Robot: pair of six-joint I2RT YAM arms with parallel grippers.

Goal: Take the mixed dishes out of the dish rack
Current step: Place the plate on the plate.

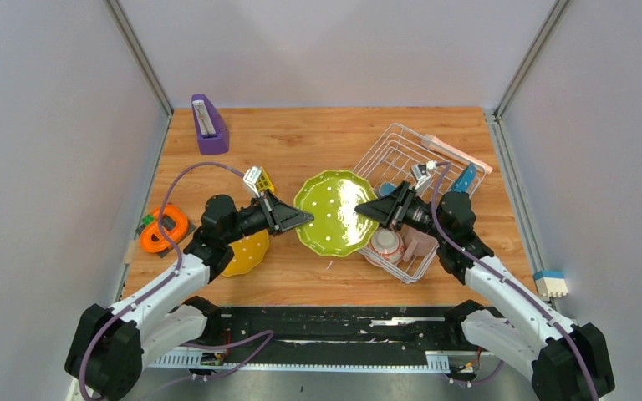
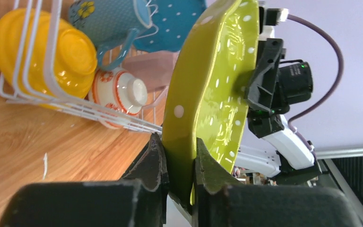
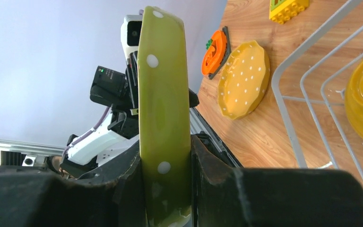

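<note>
A scalloped green white-dotted plate (image 1: 334,213) hangs roughly flat above the table between the two arms. My left gripper (image 1: 305,219) is shut on its left rim, and in the left wrist view both fingers press the plate (image 2: 212,85). My right gripper (image 1: 361,209) is shut on the opposite rim (image 3: 163,94). The white wire dish rack (image 1: 393,146) stands just right of it, holding a yellow-orange bowl (image 2: 71,56), a red-rimmed cup (image 2: 123,92), a blue mug (image 2: 108,19), a blue plate (image 2: 175,23) and a pink mug (image 1: 422,244). A yellow dotted plate (image 1: 247,253) lies on the table under my left arm.
A purple wedge holder (image 1: 209,125) stands at the far left. An orange round gadget (image 1: 164,228) lies near the left edge, and a small yellow block (image 1: 263,180) sits behind my left wrist. A blue-and-white block (image 1: 550,284) rests off the table's right side.
</note>
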